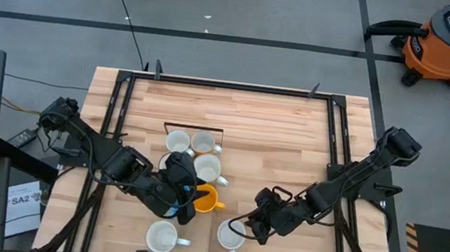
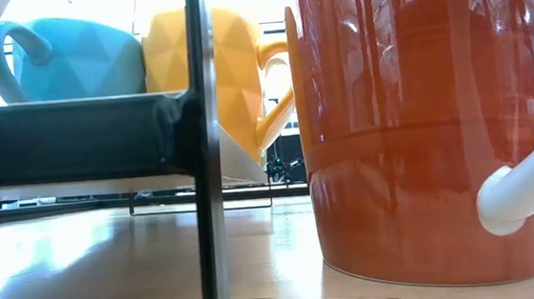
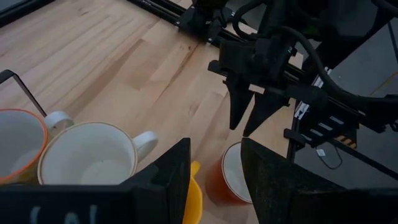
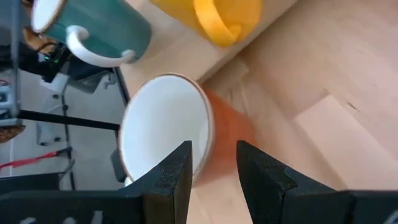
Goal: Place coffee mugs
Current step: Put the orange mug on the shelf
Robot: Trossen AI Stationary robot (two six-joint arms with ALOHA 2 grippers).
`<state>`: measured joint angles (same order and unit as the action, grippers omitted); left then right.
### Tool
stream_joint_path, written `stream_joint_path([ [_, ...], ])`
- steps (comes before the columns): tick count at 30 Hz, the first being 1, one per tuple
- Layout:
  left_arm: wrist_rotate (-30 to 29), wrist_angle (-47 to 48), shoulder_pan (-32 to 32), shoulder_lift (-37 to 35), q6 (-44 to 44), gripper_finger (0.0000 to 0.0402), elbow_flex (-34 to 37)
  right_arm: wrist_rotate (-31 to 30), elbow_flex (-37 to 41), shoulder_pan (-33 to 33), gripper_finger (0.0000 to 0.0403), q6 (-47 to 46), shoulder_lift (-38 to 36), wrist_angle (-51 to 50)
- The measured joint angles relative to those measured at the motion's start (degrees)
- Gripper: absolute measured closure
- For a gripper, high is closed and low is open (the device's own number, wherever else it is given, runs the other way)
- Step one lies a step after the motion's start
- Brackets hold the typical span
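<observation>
A yellow-orange mug stands inside a thin black frame with several white-lined mugs, among them two behind it. My left gripper is open right over the yellow-orange mug's left side. A red-orange mug with white inside rests upright on its base just right of the frame. My right gripper is open, pointing down just above that mug's rim, one finger over the inside and one outside. My left gripper has a bit of the yellow-orange mug's edge showing in the gap beside one finger. Whether that finger touches it cannot be told.
The black frame outlines the mug area mid-table. A teal mug with a white handle stands near the front edge. A bright blue mug shows in the low view. Bare wood lies at the far and right parts of the table.
</observation>
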<state>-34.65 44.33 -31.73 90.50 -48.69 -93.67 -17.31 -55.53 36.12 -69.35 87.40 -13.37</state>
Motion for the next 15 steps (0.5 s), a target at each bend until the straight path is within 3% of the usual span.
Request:
stream_joint_path([
  [15, -0.02, -0.08, 0.04, 0.02, 0.02, 0.0253, 0.02, -0.46, -0.02, 0.17, 0.0273, 0.48, 5.11, 4.03],
])
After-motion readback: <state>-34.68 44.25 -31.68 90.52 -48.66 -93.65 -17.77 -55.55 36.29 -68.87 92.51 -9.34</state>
